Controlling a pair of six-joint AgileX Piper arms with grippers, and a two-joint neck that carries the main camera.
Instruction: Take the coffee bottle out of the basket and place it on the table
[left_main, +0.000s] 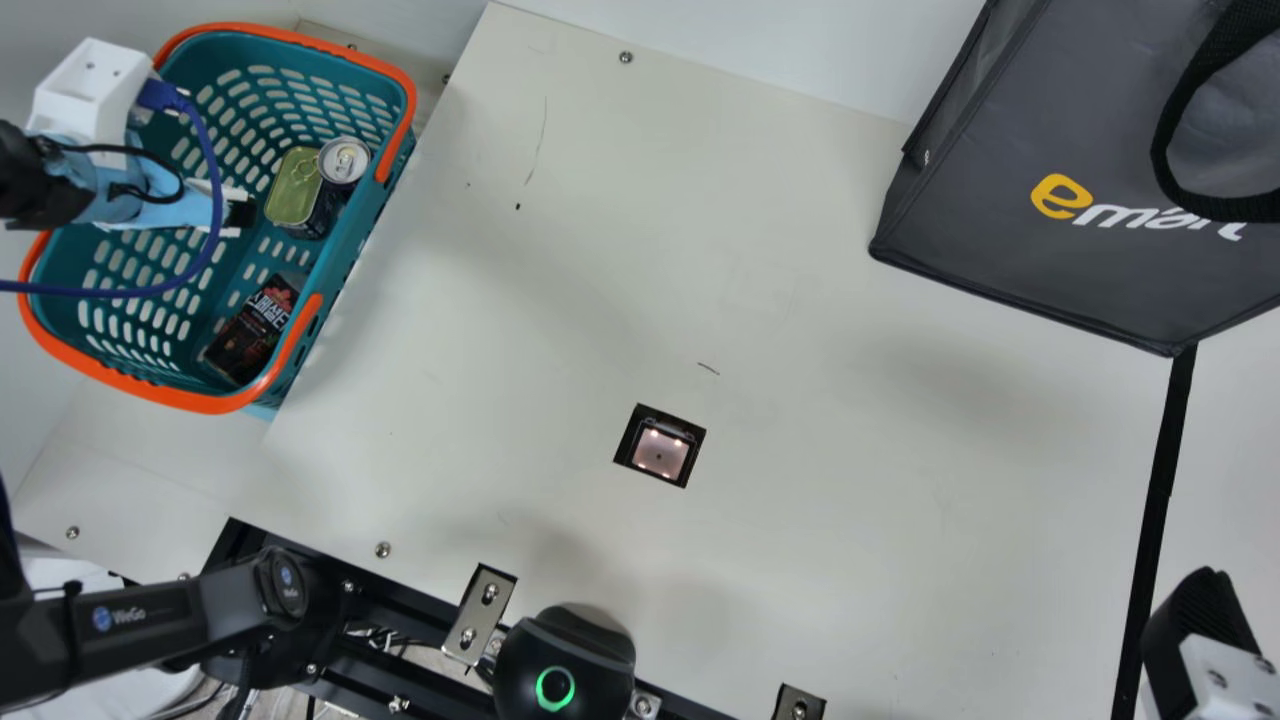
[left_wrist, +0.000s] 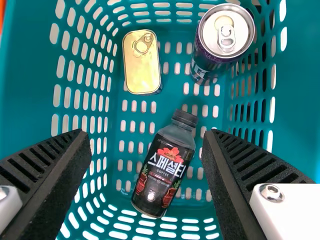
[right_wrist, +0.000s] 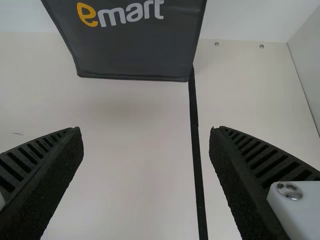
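Two orange rim pieces edge the teal basket (left_main: 168, 397) at the left, the left gripper (left_main: 238, 212) inside it with fingers apart. On the basket's floor, the coffee bottle (left_main: 245, 342) lies on its side; near it are a gold tin (left_main: 296, 188) and an upright can (left_main: 343, 160), the two close together. Rightward, a small dark square (left_main: 660, 446) marks the desk (left_main: 500, 330), then comes a grey bag (left_main: 1040, 120); the right gripper (left_main: 1200, 615) is spread, holding nothing.
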